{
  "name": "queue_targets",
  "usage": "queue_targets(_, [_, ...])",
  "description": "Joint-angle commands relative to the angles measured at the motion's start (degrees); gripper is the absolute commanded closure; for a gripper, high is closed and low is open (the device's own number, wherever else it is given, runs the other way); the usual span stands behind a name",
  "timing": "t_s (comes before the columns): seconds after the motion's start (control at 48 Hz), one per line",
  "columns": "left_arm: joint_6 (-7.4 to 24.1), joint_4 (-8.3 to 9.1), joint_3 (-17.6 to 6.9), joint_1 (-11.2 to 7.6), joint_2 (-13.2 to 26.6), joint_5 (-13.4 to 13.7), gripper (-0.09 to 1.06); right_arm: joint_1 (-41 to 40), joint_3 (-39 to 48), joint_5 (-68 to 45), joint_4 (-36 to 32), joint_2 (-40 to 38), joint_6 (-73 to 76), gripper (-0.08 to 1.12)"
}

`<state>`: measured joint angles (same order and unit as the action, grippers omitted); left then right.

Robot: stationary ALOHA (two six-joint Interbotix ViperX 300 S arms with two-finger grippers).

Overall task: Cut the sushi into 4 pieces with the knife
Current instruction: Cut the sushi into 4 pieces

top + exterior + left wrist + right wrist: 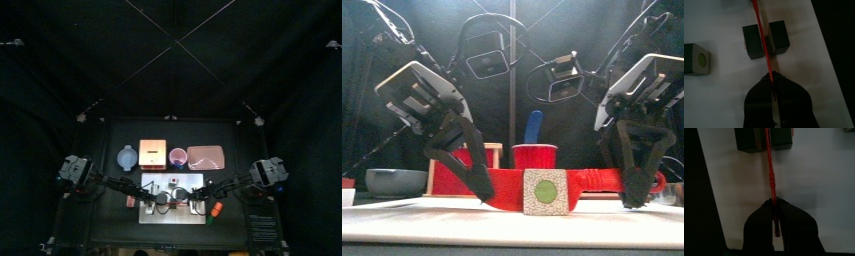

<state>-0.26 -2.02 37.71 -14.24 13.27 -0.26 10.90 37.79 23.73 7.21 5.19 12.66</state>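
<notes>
On the table's front half, a white cutting board [171, 216], both arms down over it, one from each side. Behind the board, in a row from left to right: a blue-grey bowl [127, 157], a pale wooden box [152, 155] with a red front, a red cup [178, 155] with a blue knife [533, 125] upright in it, and a flat pink tray [206, 156]. Left gripper [769, 76] low over the board, jaws pinched together on a red knife [763, 47] seen edge-on. Blade running straight out from the jaw tips and into the gap between two dark green sushi blocks [751, 42], one block on either side of it, both just ahead of the tips and clear of the jaws. A third sushi piece [696, 58] off to one side on the board, apart from blade and jaws, green-centred end face showing. Right gripper [771, 204] likewise low over the board, jaws closed on a thin red strip [769, 173]. Strip reaching on across bare board to a dark sushi lump [751, 140] farther ahead of the tips. Strip and knife are one tool.
</notes>
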Motion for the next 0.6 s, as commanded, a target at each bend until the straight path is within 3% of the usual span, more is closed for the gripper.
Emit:
queue_targets(0.021, [0.6,0.62,-0.1,0.88,0.3,0.4,0.69,-1.8,-0.1,0.0,-1.1,-1.1,0.2,0.85])
queue_targets(0.188, [0.6,2.11,0.0,2.9,-0.3,0.4,0.69,-3.7,-0.1,0.1,-2.4,-2.1,0.2,0.85])
queue_targets(0.438, [0.6,5.98,-0.3,5.98,-0.6,0.4,0.69,-6.2,-0.3,0.2,-4.7,-3.3,0.2,0.85])
queue_targets(0.604, [0.6,7.21,-0.3,6.68,-1.0,1.0,0.69,-6.7,-0.4,0.6,-5.1,-3.7,0.2,0.85])
